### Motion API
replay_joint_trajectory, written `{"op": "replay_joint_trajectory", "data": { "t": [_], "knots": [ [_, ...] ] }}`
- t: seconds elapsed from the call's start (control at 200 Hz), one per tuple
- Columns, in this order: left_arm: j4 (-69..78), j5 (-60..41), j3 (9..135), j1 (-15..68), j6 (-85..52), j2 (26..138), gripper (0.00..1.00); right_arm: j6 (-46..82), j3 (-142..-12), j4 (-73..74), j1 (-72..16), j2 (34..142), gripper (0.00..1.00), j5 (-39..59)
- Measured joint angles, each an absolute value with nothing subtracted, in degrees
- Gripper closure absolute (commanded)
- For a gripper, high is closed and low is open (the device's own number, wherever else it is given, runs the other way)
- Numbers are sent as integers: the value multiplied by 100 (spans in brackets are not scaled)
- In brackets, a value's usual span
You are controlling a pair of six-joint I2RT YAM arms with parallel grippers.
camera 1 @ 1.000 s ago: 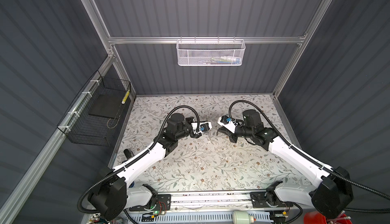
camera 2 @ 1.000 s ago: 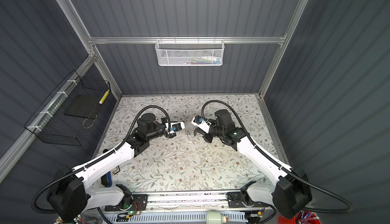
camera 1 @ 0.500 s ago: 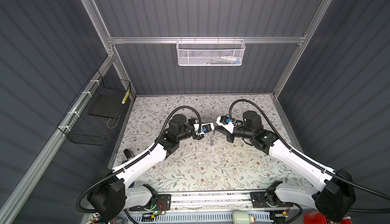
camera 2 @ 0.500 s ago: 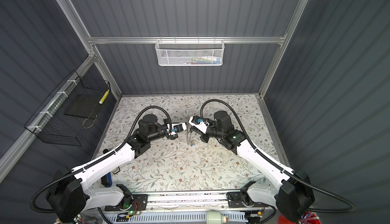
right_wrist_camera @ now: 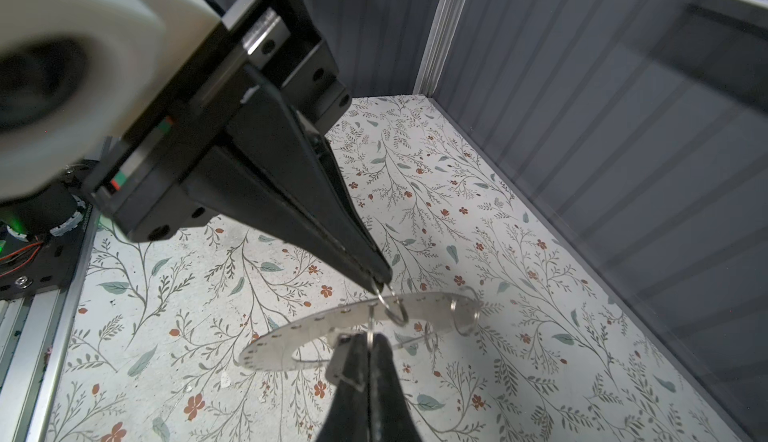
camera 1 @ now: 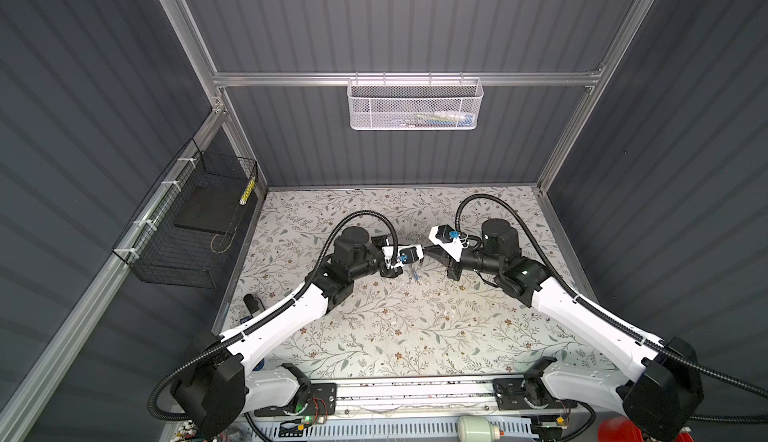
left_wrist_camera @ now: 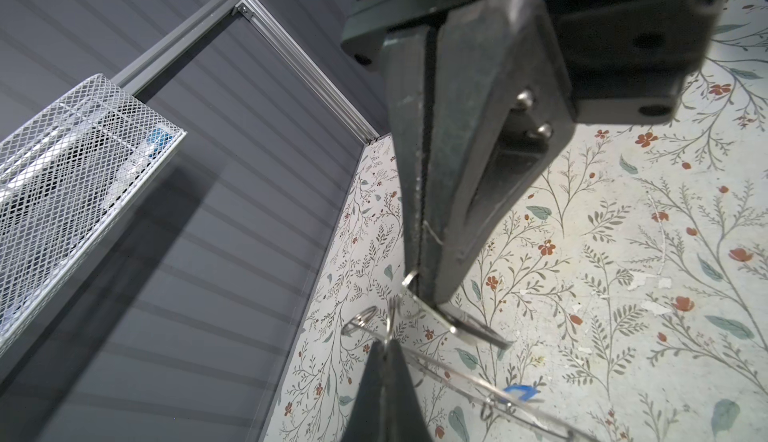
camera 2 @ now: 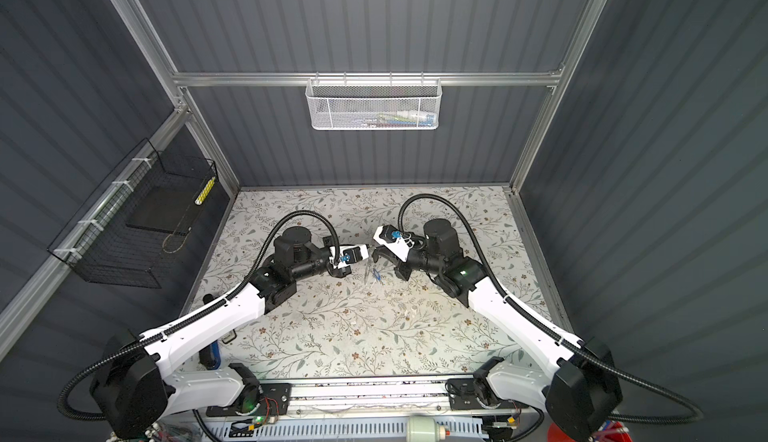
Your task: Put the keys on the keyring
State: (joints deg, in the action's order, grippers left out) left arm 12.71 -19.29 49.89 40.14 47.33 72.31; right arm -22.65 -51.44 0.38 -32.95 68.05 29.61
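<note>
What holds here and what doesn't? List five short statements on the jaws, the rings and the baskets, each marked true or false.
1. The left gripper has its jaws shut on a small split ring. True.
2. The right gripper has its jaws wide open. False: they are shut, pinching what looks like a small metal key.
3. The white mesh basket hangs on the back wall. True.
4. The black wire basket hangs on the right wall. False: it hangs on the left wall.
5. The flat holed plate carries no rings. False: other split rings hang from it.
</note>
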Motion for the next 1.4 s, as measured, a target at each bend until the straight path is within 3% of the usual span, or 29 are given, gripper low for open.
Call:
{"op": "replay_joint_trajectory", "data": {
  "t": [1.401],
  "knots": [
    [760, -1887, 5321, 4042, 4856, 7185, 100, -1651, -5013, 593, -3328, 6895, 100, 2783]
  ]
}}
